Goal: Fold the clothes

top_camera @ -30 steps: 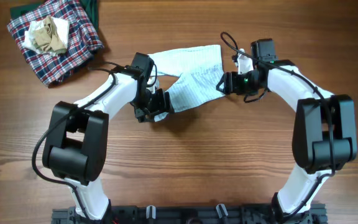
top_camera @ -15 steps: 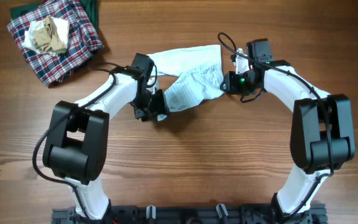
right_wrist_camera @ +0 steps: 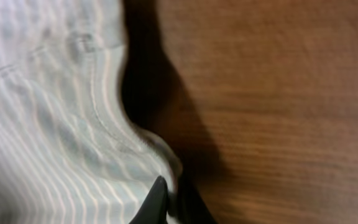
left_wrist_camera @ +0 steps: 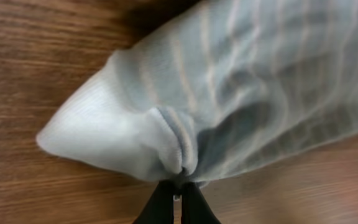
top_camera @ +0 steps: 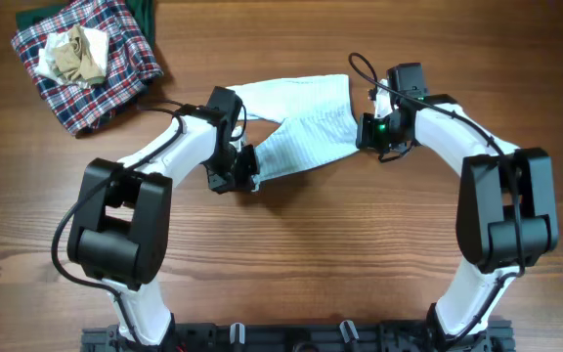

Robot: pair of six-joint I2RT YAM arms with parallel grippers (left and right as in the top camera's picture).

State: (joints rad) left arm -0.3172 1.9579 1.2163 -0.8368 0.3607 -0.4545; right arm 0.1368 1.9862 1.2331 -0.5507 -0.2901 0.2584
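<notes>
Left gripper: jaws closed tight on a bunched fold of the striped cloth, at its lower left corner. Right gripper: narrow, pinching the cloth's hem at its right edge.

Cloth: white with fine pale stripes, spread between the two grippers mid-table. Dark shadow beside both pinched ends. Upper part lies on the wooden table.

Far left corner, well apart from the arms: a heap. Plaid shirt with a crumpled beige rag on top and a dark green garment showing at its far edge.
</notes>
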